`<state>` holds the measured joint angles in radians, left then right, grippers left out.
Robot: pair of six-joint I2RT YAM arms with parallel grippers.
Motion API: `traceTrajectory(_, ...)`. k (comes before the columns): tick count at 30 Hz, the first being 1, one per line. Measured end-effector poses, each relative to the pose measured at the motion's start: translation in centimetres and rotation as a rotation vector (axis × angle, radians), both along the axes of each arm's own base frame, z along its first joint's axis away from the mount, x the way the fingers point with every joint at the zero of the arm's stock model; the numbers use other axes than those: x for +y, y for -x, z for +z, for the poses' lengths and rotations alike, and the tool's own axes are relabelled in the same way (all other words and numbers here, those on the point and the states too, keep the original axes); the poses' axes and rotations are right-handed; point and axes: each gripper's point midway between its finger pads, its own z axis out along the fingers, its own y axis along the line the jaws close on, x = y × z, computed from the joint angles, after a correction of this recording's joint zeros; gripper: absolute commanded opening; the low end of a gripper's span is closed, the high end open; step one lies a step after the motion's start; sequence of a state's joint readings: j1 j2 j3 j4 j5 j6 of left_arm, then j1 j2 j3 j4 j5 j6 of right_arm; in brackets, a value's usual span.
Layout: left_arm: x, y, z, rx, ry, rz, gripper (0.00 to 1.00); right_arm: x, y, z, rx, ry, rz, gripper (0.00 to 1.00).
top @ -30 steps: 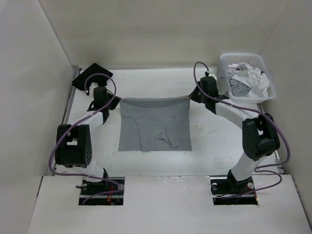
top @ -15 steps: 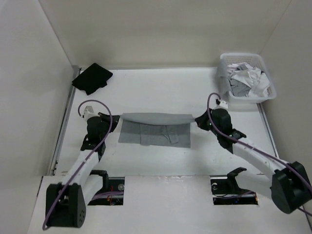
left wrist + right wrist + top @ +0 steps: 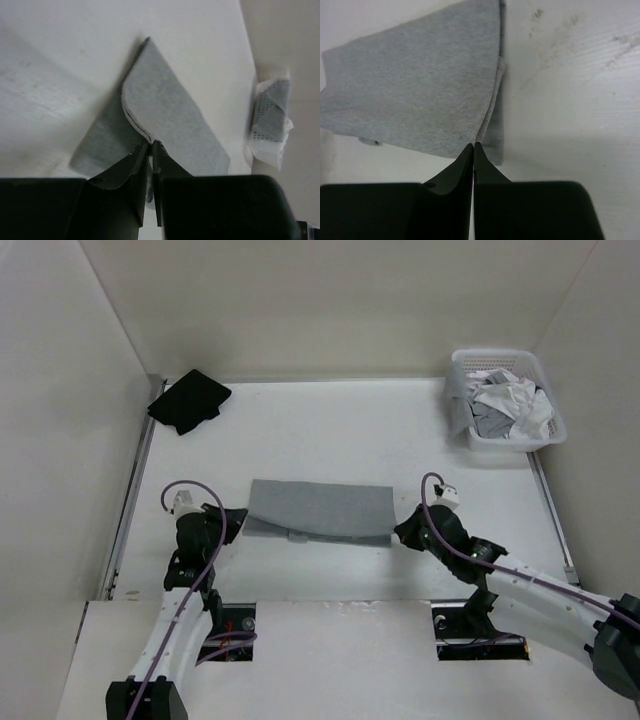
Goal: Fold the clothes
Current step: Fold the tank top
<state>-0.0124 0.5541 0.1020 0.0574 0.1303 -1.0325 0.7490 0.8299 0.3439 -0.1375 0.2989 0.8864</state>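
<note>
Folding grey tank top (image 3: 320, 508) in half: upper layer held over lower, not yet released.
Nearest the bases, left gripper (image 3: 151, 146) and right gripper (image 3: 473, 146) each stand pinched nearly closed on a near corner of the tank top, which lies doubled over at the middle of the worktop (image 3: 330, 430). Judged risk: the upper layer sits slightly skewed over the lower, with a small tab of fabric showing beneath; uneven release, or knit snagging on a withdrawing jaw, would drag the fold crooked. Farther off, black garment (image 3: 190, 400) and basket (image 3: 497, 353) stand well apart.
</note>
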Motion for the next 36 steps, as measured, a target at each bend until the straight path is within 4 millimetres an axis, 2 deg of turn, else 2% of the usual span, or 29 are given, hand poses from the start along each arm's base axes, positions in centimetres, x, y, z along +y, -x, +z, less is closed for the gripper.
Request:
traceTrajectory(2, 0.4, 0.8, -1.8, 0.053, 0.005, 0.017, 0.18, -0.2, 0.4, -1.3, 0.047, 0.013, -0.022, 0.15)
traceTrajectory(5, 1.5, 1.1, -2.8, 0.096, 0.012, 0.059, 0.21, -0.5, 1.1, -3.0, 0.101, 0.030, -0.042, 0.37)
traceTrajectory(9, 2.8, 0.7, -2.4, 0.091, 0.019, 0.110, 0.21, -0.4, 1.7, -3.3, 0.112, 0.030, -0.034, 0.57)
traceTrajectory(12, 2.9, 0.0, -1.1, 0.067, 0.015, 0.109, 0.21, -0.5, 0.6, -2.4, 0.070, -0.006, -0.047, 0.63)
traceTrajectory(15, 1.8, -0.9, 0.2, 0.040, 0.003, 0.066, 0.21, -1.1, -1.2, -2.3, 0.058, -0.039, -0.075, 0.55)
traceTrajectory(19, -0.4, -1.4, 0.4, 0.030, -0.010, -0.008, 0.21, -2.2, -3.2, -4.1, 0.109, -0.064, -0.120, 0.46)
traceTrajectory(21, -1.3, -1.4, 0.4, 0.026, -0.017, -0.035, 0.21, -2.1, -3.4, -4.9, 0.131, -0.080, -0.113, 0.43)
traceTrajectory(24, -2.1, -1.7, 0.9, -0.004, -0.028, -0.054, 0.21, -1.2, -3.8, -5.0, 0.136, -0.123, -0.082, 0.40)
traceTrajectory(27, -2.9, -2.1, 1.7, -0.031, -0.039, -0.073, 0.21, -0.1, -4.1, -5.2, 0.145, -0.159, -0.051, 0.32)
traceTrajectory(31, -3.9, -2.8, 2.9, -0.073, -0.038, -0.096, 0.21, 1.0, -4.7, -5.6, 0.166, -0.212, -0.033, 0.11)
traceTrajectory(33, -4.1, -3.1, 3.3, -0.084, -0.031, -0.099, 0.21, 0.9, -5.1, -5.7, 0.173, -0.240, -0.043, 0.04)
traceTrajectory(36, -4.5, -3.3, 4.0, -0.105, -0.018, -0.107, 0.21, -0.1, -5.6, -5.3, 0.157, -0.259, -0.083, 0.01)
